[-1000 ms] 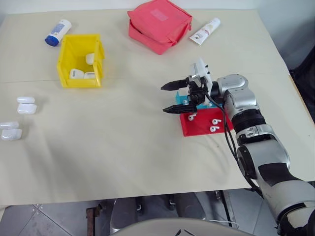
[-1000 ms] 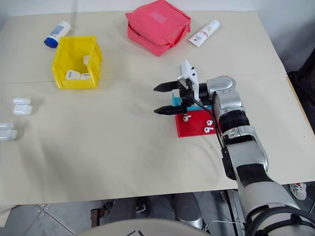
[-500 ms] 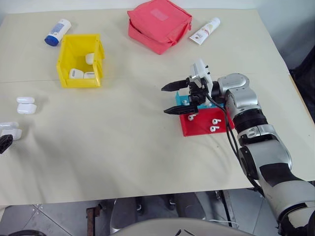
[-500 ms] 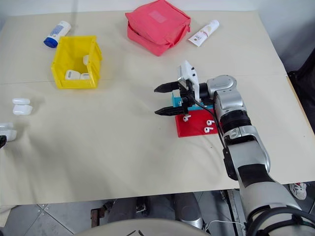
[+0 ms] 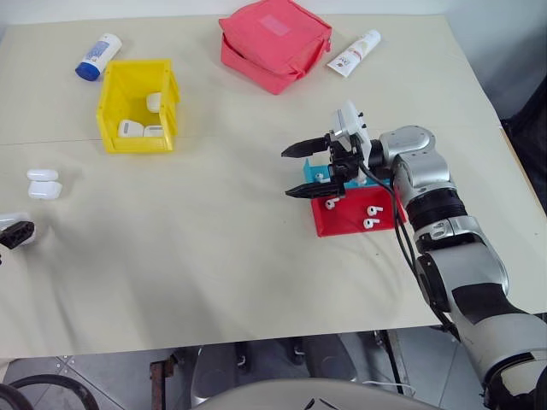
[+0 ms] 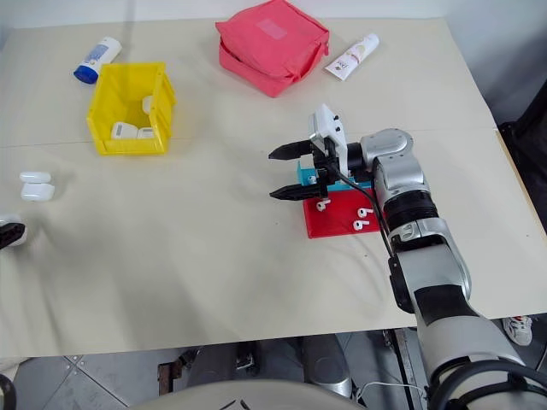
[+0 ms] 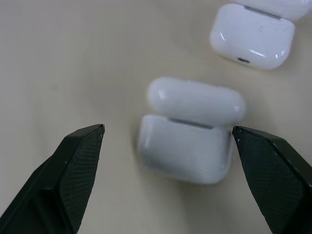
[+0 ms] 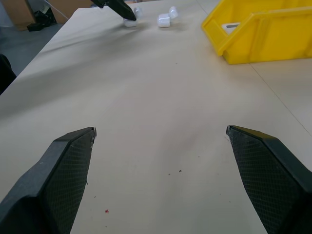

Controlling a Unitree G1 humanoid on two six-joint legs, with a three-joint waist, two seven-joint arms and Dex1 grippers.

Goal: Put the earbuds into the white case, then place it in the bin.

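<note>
A white case (image 7: pixel 187 146) lies on the table, its lid looking flipped back. My left gripper (image 7: pixel 166 130) hangs open just above it, one finger on each side and neither touching. From the head this gripper (image 5: pixel 15 232) sits at the table's far left edge. A second white case (image 5: pixel 43 185) lies just beyond. Several earbuds (image 5: pixel 371 210) rest on a red tray (image 5: pixel 346 220). My right gripper (image 5: pixel 286 174) stands open and empty over the tray's left end, pointing left. The yellow bin (image 5: pixel 111 102) at the back left holds white cases.
A pink-red pouch (image 5: pixel 275 43) and a white tube (image 5: pixel 355 53) lie at the back. A blue-and-white bottle (image 5: pixel 97 55) lies behind the bin. A small teal tray (image 5: pixel 318 173) adjoins the red tray under the right gripper. The table's front edge (image 5: pixel 256 337) runs close below.
My left gripper has come into view at the far left edge and moved forward over the nearest white case. The right arm has stayed still.
</note>
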